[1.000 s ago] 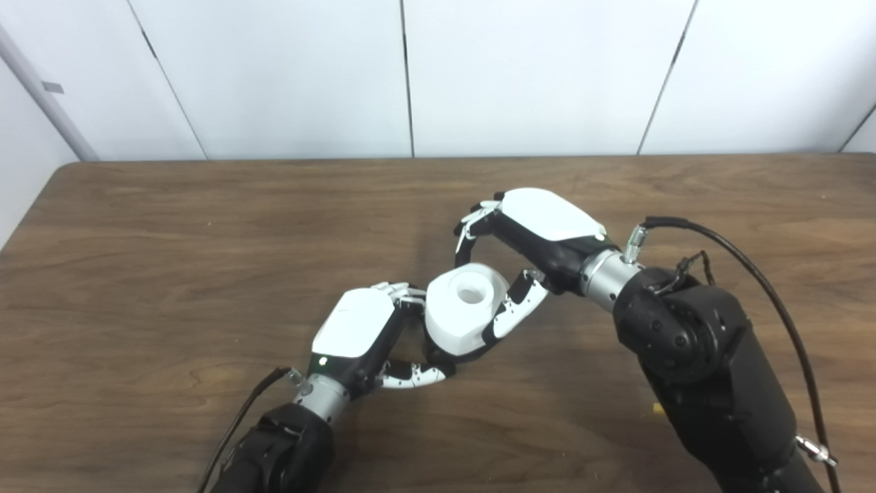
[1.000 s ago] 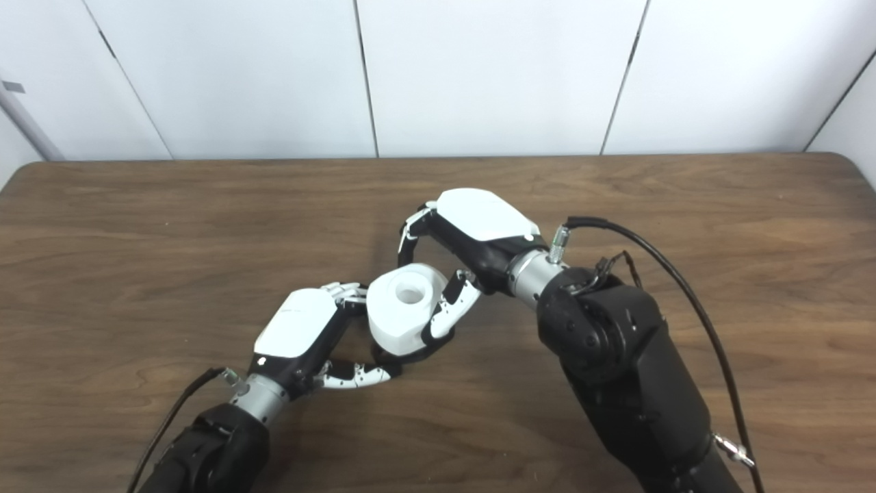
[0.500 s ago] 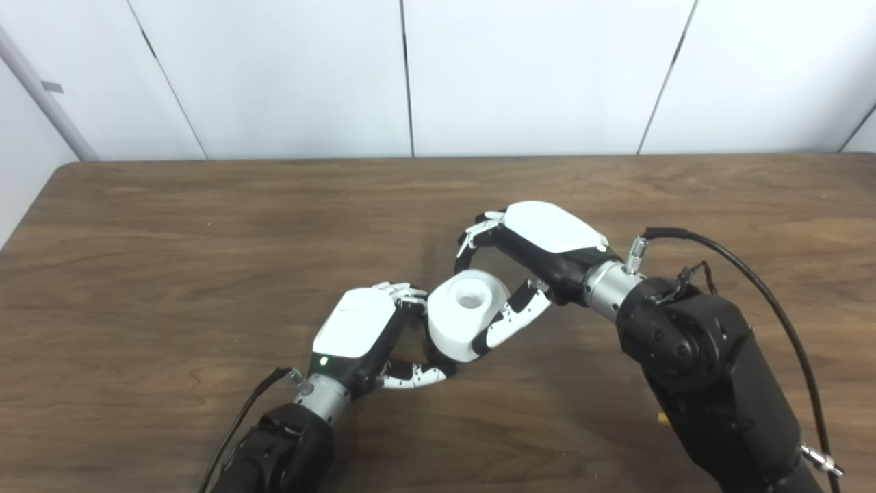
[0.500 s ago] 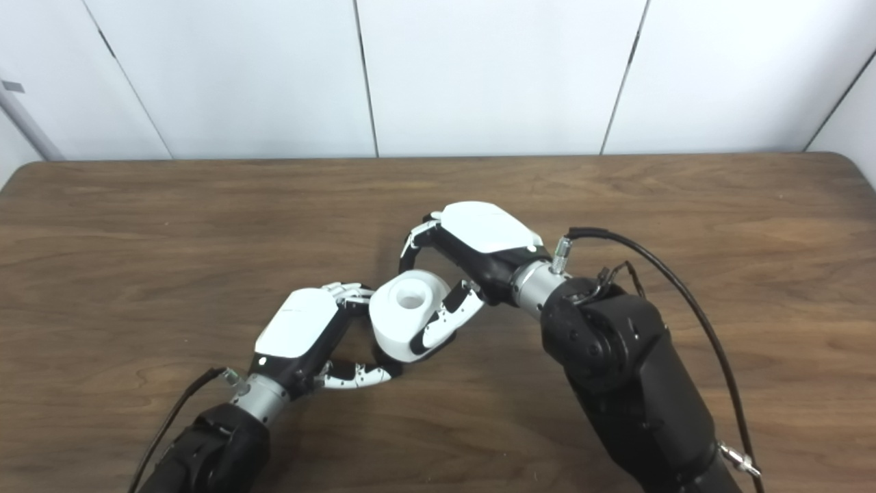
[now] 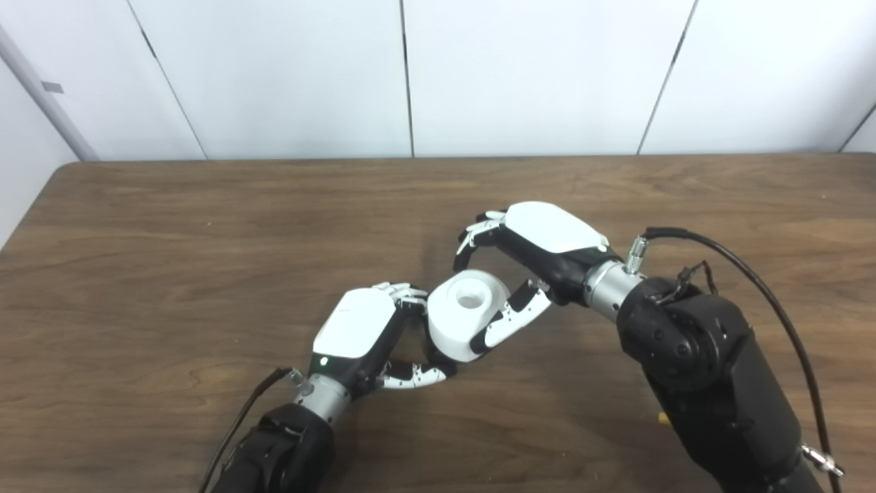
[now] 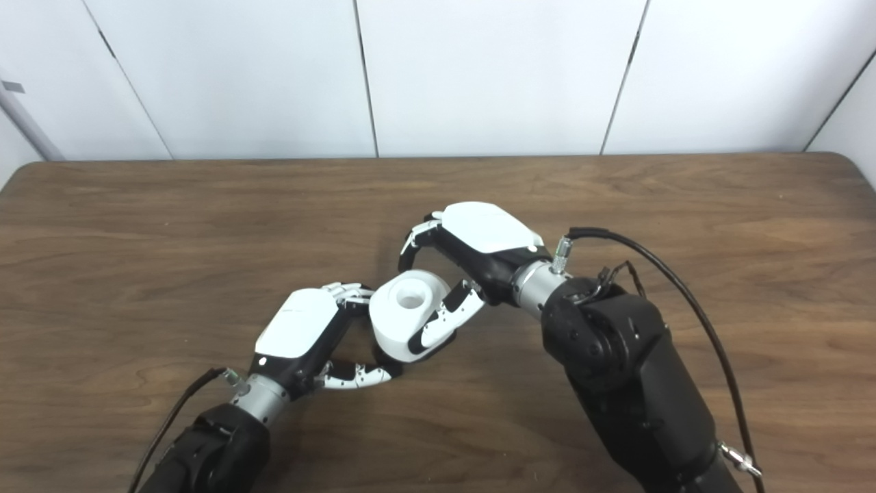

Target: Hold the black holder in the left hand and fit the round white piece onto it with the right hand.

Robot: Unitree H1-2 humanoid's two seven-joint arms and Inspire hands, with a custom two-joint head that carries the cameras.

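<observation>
The round white piece, a thick cylinder with a hole in its top, sits tilted at the table's middle between my two hands. Under it only a dark sliver of the black holder shows; the rest is hidden by the piece and my fingers. My left hand is shut on the holder from the left, thumb curled beneath. My right hand is closed around the white piece from the right: its thumb lies along the near side and its fingers arch beyond the far edge.
The brown wooden table spreads out on every side of the hands. A white panelled wall runs behind its far edge. A black cable loops off my right forearm.
Over the last second my right hand came down a little with the white piece, which now covers more of the dark holder that showed beneath it. The left hand stayed put.
</observation>
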